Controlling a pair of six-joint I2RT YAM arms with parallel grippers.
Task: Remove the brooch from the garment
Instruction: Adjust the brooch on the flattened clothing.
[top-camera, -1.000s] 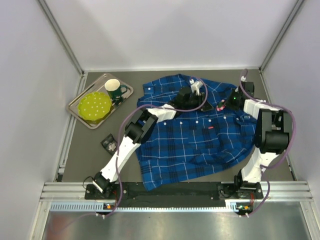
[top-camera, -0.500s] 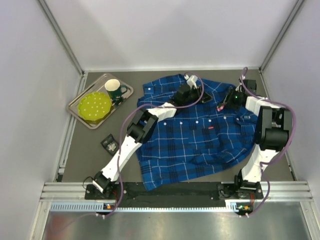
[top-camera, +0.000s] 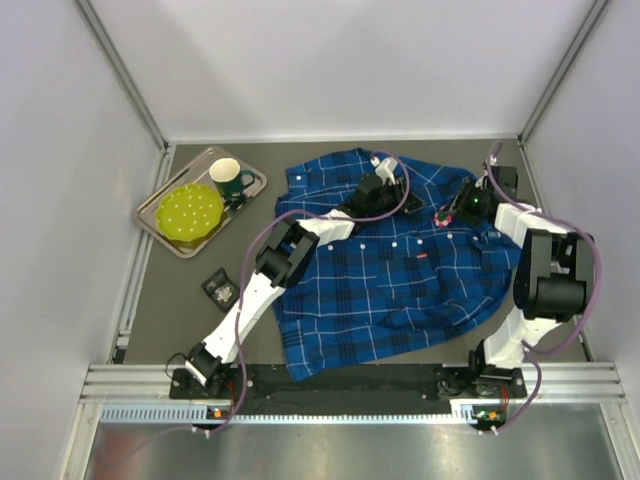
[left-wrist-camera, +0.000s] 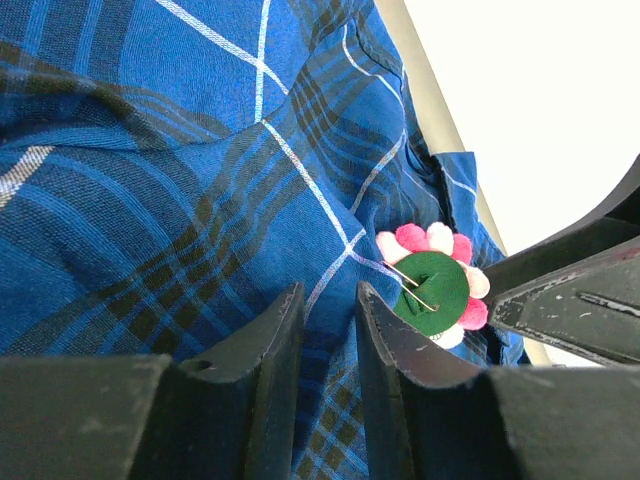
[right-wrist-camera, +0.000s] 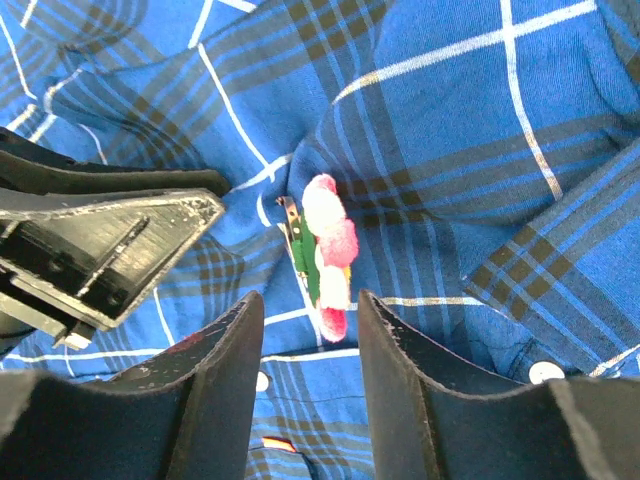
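Note:
The garment (top-camera: 390, 270), a blue plaid shirt, lies spread on the table. The brooch (top-camera: 441, 215), a flower of pink and white pompoms on a green felt back with a gold pin, sits on it near the collar. My left gripper (left-wrist-camera: 328, 292) is shut on a fold of the garment (left-wrist-camera: 200, 180), just left of the brooch (left-wrist-camera: 432, 285). My right gripper (right-wrist-camera: 310, 300) stands open, and the brooch (right-wrist-camera: 328, 250) stands on edge just beyond its tips, touching neither. The left fingers (right-wrist-camera: 110, 230) show at the left of the right wrist view.
A metal tray (top-camera: 160, 225) at the back left holds a green mug (top-camera: 228, 178) and a yellow-green plate (top-camera: 189, 212). A small black object (top-camera: 218, 288) lies on the table left of the shirt. White walls close in three sides.
My right gripper has gone from shut to open and sits just short of the brooch. The left jaws have narrowed on the cloth. The brooch stays on the shirt.

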